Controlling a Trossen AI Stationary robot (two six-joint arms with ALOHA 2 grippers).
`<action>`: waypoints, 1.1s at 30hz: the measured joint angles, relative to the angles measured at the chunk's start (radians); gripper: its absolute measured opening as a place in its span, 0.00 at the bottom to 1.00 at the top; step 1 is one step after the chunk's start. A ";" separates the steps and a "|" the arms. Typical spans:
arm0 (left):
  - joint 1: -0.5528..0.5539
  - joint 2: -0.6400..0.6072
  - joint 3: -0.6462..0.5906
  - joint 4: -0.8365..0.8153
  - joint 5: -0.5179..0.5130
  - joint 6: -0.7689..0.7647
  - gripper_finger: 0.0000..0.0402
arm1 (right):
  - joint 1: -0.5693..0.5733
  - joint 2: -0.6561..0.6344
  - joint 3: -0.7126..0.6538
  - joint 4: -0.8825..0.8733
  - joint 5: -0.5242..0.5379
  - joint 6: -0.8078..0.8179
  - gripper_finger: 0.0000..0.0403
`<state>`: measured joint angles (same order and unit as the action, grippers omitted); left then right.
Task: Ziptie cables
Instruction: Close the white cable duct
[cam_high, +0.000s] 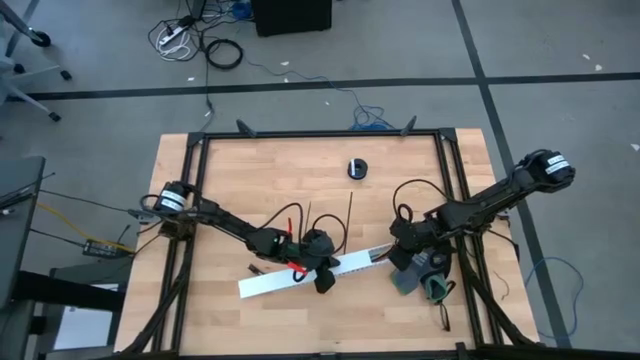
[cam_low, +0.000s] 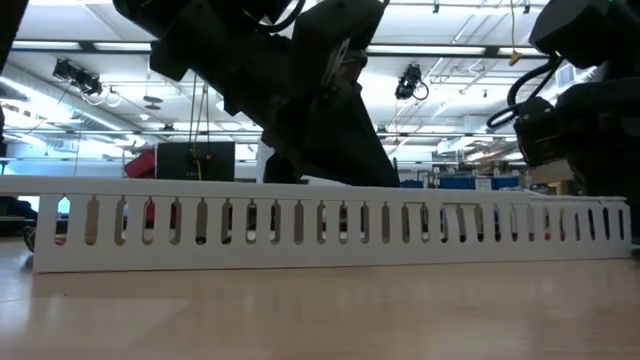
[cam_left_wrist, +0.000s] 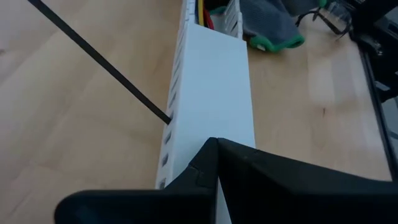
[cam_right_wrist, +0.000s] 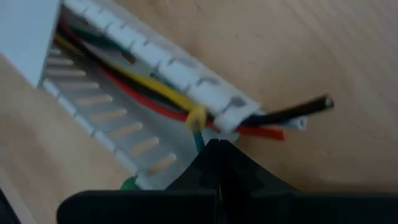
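A pale wooden table (cam_high: 250, 170) stands on grey floor, a small black round thing (cam_high: 358, 168) at twelve o'clock. The left gripper (cam_high: 324, 281), fingers pressed together, rests on the white slotted channel (cam_high: 300, 275) lying at six o'clock, and the right gripper (cam_high: 405, 262), also pressed together, sits at the channel's four-o'clock end. The cables (cam_right_wrist: 155, 93) lie inside the channel, ends poking out there, and the zipties (cam_high: 346, 228) lie near the centre.

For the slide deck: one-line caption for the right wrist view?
Right gripper, fingers shut, at the open end of the white slotted channel, coloured cables protruding.

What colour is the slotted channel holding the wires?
White; the slotted channel shows best in the low view.
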<state>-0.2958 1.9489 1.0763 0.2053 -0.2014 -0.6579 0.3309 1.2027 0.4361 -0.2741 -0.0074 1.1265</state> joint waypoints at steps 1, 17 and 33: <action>0.000 0.002 0.000 0.007 0.007 0.000 0.00 | 0.000 0.005 0.000 0.004 0.000 0.010 0.00; 0.002 0.093 0.126 -0.066 0.080 0.053 0.00 | 0.002 0.211 0.014 0.300 -0.052 0.051 0.00; 0.027 0.115 0.153 -0.074 0.073 0.054 0.00 | 0.007 0.095 0.081 0.129 0.053 -0.018 0.00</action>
<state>-0.2691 2.0644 1.2297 0.1310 -0.1284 -0.6041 0.3378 1.2974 0.5173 -0.1448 0.0456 1.1090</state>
